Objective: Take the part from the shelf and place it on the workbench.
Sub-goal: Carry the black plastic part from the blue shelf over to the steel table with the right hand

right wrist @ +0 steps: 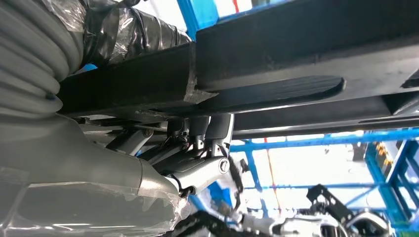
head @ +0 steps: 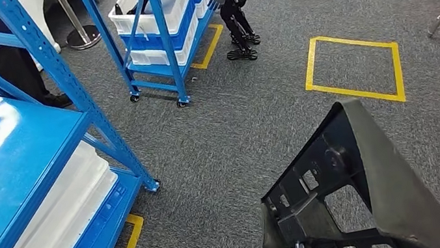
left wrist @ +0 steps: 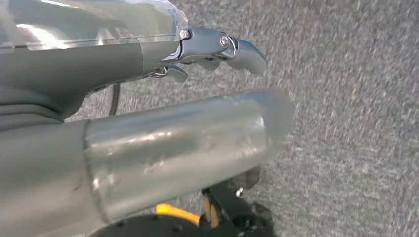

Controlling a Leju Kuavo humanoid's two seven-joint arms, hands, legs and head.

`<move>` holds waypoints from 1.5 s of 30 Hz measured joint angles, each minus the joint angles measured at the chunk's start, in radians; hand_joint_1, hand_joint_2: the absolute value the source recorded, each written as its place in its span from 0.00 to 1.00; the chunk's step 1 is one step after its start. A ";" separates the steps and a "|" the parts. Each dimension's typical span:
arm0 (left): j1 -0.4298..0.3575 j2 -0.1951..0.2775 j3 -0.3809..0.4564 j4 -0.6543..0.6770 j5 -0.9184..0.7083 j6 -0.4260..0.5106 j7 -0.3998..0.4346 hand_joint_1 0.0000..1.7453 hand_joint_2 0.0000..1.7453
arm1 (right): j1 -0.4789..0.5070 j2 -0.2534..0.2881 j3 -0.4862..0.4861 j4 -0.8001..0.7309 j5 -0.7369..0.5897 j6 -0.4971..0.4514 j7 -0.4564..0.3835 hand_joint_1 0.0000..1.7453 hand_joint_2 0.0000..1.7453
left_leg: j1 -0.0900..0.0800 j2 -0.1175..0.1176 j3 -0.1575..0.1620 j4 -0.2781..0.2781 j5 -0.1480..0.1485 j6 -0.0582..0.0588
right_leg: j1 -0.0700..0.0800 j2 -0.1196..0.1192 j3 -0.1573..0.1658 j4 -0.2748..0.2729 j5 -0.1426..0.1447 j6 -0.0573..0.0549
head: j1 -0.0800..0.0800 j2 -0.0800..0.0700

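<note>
Carrying the part [head: 353, 196] low at five o'clock in the head view, the right hand [right wrist: 197, 148] has its fingers curled up against a dark rail, gripping it. Black moulded plastic, matte, ribbed, full of square cut-outs, with a long smooth flange. My read: keep it level and clear of the blue shelf [head: 33, 165] at nine o'clock while turning toward the workbench. Left hand [left wrist: 212, 54] hangs over speckled grey carpet [head: 238, 128], fingers open, holding nothing.
</note>
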 joint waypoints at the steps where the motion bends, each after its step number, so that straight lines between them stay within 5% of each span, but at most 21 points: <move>1: 0.000 0.000 0.001 0.000 0.000 0.000 0.000 0.00 0.00 | -0.001 0.000 0.000 0.000 0.000 -0.003 0.000 1.00 1.00 | 0.002 0.016 0.004 -0.008 0.003 0.006 | 0.002 -0.032 -0.016 0.033 -0.021 0.004 | 0.000 0.000; 2: 0.001 0.000 0.002 0.000 0.000 0.000 0.000 0.00 0.00 | -0.001 0.000 0.000 0.000 0.000 -0.005 0.000 1.00 1.00 | 0.002 0.033 0.008 -0.012 0.004 0.011 | 0.002 -0.069 -0.042 0.088 -0.052 0.007 | 0.000 0.000; 4: 0.003 0.000 0.006 0.000 0.000 0.000 0.000 0.00 0.00 | -0.002 0.000 0.000 0.000 0.001 -0.006 0.000 1.00 1.00 | -0.002 0.066 0.009 -0.012 0.002 0.014 | -0.003 -0.102 -0.106 0.212 -0.108 0.015 | 0.001 0.000; 6: 0.003 0.000 0.009 0.000 0.000 -0.002 0.000 0.00 0.00 | -0.001 -0.001 -0.002 0.000 0.001 -0.006 0.000 1.00 1.00 | -0.003 0.096 0.011 -0.010 -0.003 0.011 | -0.009 -0.110 -0.124 0.245 -0.102 0.022 | 0.001 0.000; 9: 0.001 -0.001 0.010 -0.001 -0.002 -0.003 0.000 0.00 0.00 | -0.001 -0.001 -0.002 0.000 0.001 -0.006 0.000 1.00 1.00 | -0.004 0.132 0.019 -0.003 -0.016 -0.001 | -0.011 -0.153 -0.026 0.066 -0.016 0.023 | 0.001 0.000; 11: 0.000 -0.002 0.011 -0.001 -0.004 -0.003 0.000 0.00 0.00 | -0.001 -0.001 -0.002 -0.001 0.001 -0.007 0.000 1.00 1.00 | -0.008 0.148 0.023 0.002 -0.026 -0.013 | -0.005 -0.177 0.014 -0.008 0.001 0.012 | 0.000 0.000; 13: -0.003 -0.002 0.013 -0.001 -0.004 -0.003 -0.001 0.00 0.00 | 0.000 -0.001 -0.003 -0.001 0.002 -0.008 0.000 1.00 1.00 | -0.007 0.163 0.031 0.002 -0.030 -0.024 | 0.001 -0.161 0.012 -0.011 -0.002 -0.002 | 0.000 0.000; 16: -0.006 -0.003 0.016 -0.001 -0.002 -0.003 -0.001 0.00 0.00 | 0.002 -0.001 -0.003 -0.002 0.002 -0.009 0.000 1.00 1.00 | 0.000 0.124 0.021 0.046 -0.069 -0.038 | -0.003 -0.133 0.014 -0.019 0.004 -0.022 | 0.000 0.000; 18: -0.003 -0.004 0.017 -0.001 -0.001 -0.003 -0.002 0.00 0.00 | 0.002 0.000 -0.002 -0.002 0.003 -0.009 0.000 1.00 1.00 | 0.003 0.077 -0.034 0.167 -0.137 -0.041 | -0.002 -0.114 0.014 -0.021 0.006 -0.030 | 0.000 0.000; 20: 0.001 -0.005 0.018 -0.001 0.001 -0.004 -0.001 0.00 0.00 | 0.002 0.000 -0.002 -0.001 0.004 -0.010 0.000 1.00 1.00 | 0.003 0.066 -0.095 0.287 -0.177 -0.040 | 0.003 -0.089 0.015 -0.020 0.006 -0.033 | 0.000 0.000; 22: 0.003 -0.005 0.018 -0.001 0.002 -0.004 -0.001 0.00 0.00 | 0.003 0.000 -0.002 0.000 0.005 -0.010 0.000 1.00 1.00 | 0.002 0.061 -0.098 0.272 -0.137 -0.034 | 0.007 -0.060 0.017 -0.018 0.005 -0.033 | 0.000 0.000; 25: 0.001 -0.005 0.020 -0.001 0.002 -0.005 -0.002 0.00 0.00 | 0.003 0.000 -0.002 0.000 0.006 -0.012 0.000 1.00 1.00 | 0.001 0.009 -0.022 0.077 -0.033 -0.020 | 0.008 -0.021 0.018 -0.014 0.005 -0.030 | 0.000 0.000; 27: 0.001 -0.006 0.023 -0.001 0.003 -0.006 -0.001 0.00 0.00 | 0.003 0.000 -0.002 0.001 0.006 -0.016 0.000 1.00 1.00 | -0.002 -0.016 -0.001 0.024 -0.024 -0.015 | 0.005 0.001 0.011 -0.013 0.009 -0.020 | 0.000 0.000; 29: 0.000 -0.007 0.025 -0.001 0.003 -0.006 -0.001 0.00 0.00 | 0.006 0.000 -0.002 0.001 0.008 -0.021 0.000 1.00 1.00 | -0.002 0.001 0.002 0.015 -0.019 -0.008 | 0.002 0.016 0.004 -0.013 0.013 -0.007 | 0.000 0.000; 31: -0.002 -0.009 0.026 -0.001 0.003 -0.007 -0.002 0.00 0.00 | 0.008 0.000 -0.003 0.001 0.012 -0.023 0.000 1.00 1.00 | 0.002 0.025 0.007 0.002 -0.010 0.004 | 0.005 -0.024 -0.011 0.016 -0.009 0.002 | 0.000 0.000; 33: 0.000 -0.009 0.026 -0.001 0.003 -0.008 -0.002 0.00 0.00 | 0.008 0.000 -0.003 0.002 0.016 -0.025 0.000 1.00 1.00 | 0.001 0.053 0.009 -0.005 -0.007 0.012 | 0.005 -0.086 -0.058 0.116 -0.070 0.008 | 0.001 0.000; 35: 0.003 -0.009 0.027 -0.001 0.003 -0.008 -0.002 0.00 0.00 | 0.008 0.000 -0.003 0.005 0.018 -0.025 0.000 1.00 1.00 | -0.001 0.083 0.008 -0.004 -0.009 0.013 | -0.002 -0.104 -0.115 0.232 -0.118 0.016 | 0.001 0.000; 36: 0.004 -0.009 0.027 -0.001 0.003 -0.009 -0.002 0.00 0.00 | 0.008 0.000 -0.004 0.007 0.019 -0.025 0.000 1.00 1.00 | -0.001 0.098 0.009 -0.003 -0.011 0.013 | -0.006 -0.108 -0.124 0.252 -0.116 0.021 | 0.001 0.000; 39: 0.002 -0.011 0.027 -0.001 0.002 -0.010 -0.002 0.00 0.00 | 0.009 0.000 -0.004 0.012 0.019 -0.026 0.000 1.00 1.00 | -0.001 0.135 0.015 0.004 -0.022 0.003 | -0.014 -0.143 -0.045 0.110 -0.037 0.028 | 0.001 0.000; 41: 0.001 -0.013 0.027 -0.002 0.002 -0.010 -0.002 0.00 0.00 | 0.008 0.000 -0.004 0.012 0.020 -0.026 0.000 1.00 1.00 | -0.004 0.153 0.017 0.012 -0.033 -0.009 | -0.009 -0.172 0.007 0.011 -0.009 0.021 | 0.000 0.000; 45: -0.005 -0.015 0.029 -0.002 0.002 -0.010 -0.002 0.00 0.00 | 0.010 0.000 -0.004 0.013 0.021 -0.027 0.000 1.00 1.00 | 0.000 0.167 0.027 0.018 -0.047 -0.031 | 0.000 -0.145 0.011 -0.007 -0.007 -0.002 | 0.000 0.000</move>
